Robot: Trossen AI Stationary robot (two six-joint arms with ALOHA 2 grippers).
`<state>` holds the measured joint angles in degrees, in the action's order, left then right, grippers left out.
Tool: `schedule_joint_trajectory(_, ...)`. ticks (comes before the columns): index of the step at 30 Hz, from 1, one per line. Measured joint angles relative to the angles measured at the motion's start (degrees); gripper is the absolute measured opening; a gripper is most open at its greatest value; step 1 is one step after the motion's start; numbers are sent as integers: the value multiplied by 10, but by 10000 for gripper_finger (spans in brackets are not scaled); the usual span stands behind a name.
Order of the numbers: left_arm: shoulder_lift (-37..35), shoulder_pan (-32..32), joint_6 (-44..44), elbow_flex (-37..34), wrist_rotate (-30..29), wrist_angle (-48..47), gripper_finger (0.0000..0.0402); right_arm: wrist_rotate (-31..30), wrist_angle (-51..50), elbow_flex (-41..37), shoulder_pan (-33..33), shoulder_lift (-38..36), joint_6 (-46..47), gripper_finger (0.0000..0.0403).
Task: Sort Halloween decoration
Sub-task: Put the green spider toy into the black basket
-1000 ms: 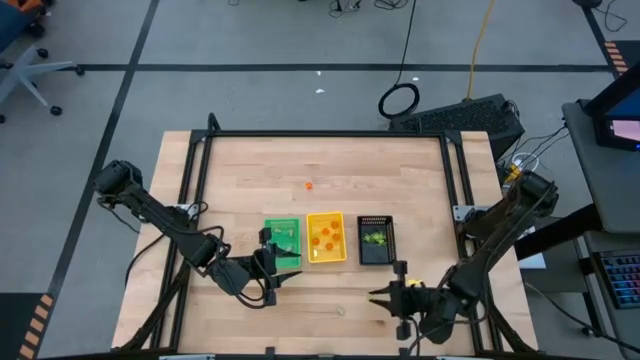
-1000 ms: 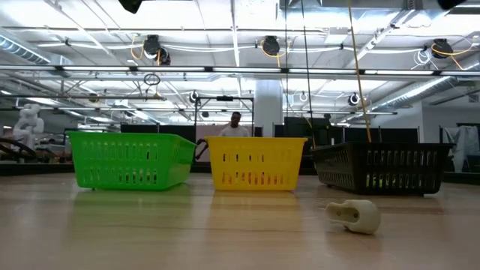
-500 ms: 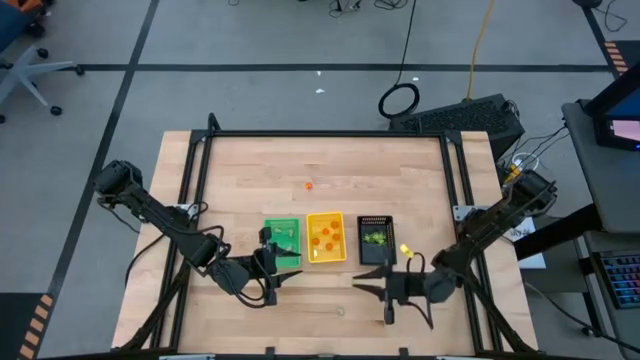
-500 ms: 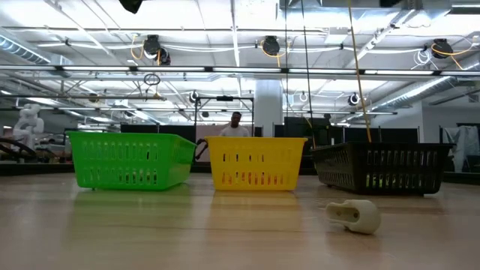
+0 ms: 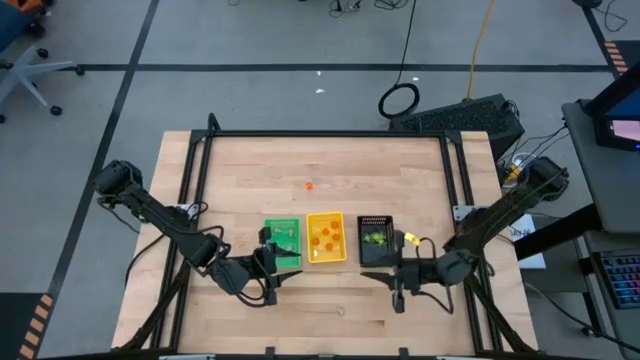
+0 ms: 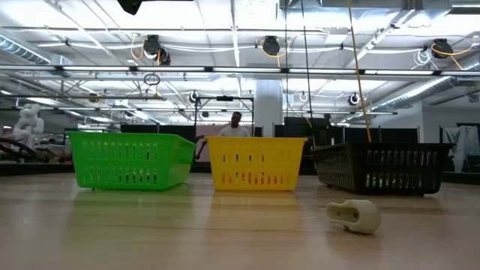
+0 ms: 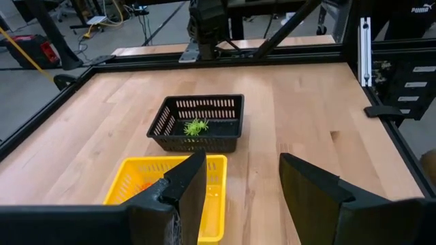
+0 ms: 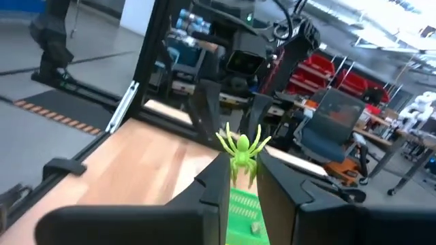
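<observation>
Right wrist view shows you the right gripper (image 8: 242,178) clamped on a yellow-green spider (image 8: 240,151). From above, that gripper (image 5: 393,279) sits just beside the black tray (image 5: 376,240), on its near side. Your left gripper (image 7: 238,180) waits with fingers apart and empty by the green tray (image 5: 283,241). One orange trinket (image 5: 308,185) lies alone on the table (image 5: 400,170), and a whitish one (image 6: 354,214) rests near the black tray.

Three trays: green tray (image 5: 283,243), yellow tray (image 5: 326,238), black tray (image 5: 376,239). One loose orange trinket (image 5: 308,185), one whitish trinket (image 6: 353,214), one green spider (image 8: 240,148). Two arms.
</observation>
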<state>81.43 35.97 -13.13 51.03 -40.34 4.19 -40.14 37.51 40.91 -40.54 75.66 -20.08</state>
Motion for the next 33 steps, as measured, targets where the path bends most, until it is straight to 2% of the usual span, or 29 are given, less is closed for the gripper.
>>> schedule_joint_trajectory(5,0,0,0,0,0,0,184,46,-100,0,0,-63,47,52)
schedule_joint_trajectory(10,0,0,0,0,-3,0,184,47,-140,-6,-1,-83,76,52)
schedule_joint_trajectory(24,0,-2,3,0,-4,0,184,43,138,-194,8,-84,76,52)
schedule_joint_trajectory(33,0,-19,1,0,-4,1,184,43,161,-219,18,-84,86,52)
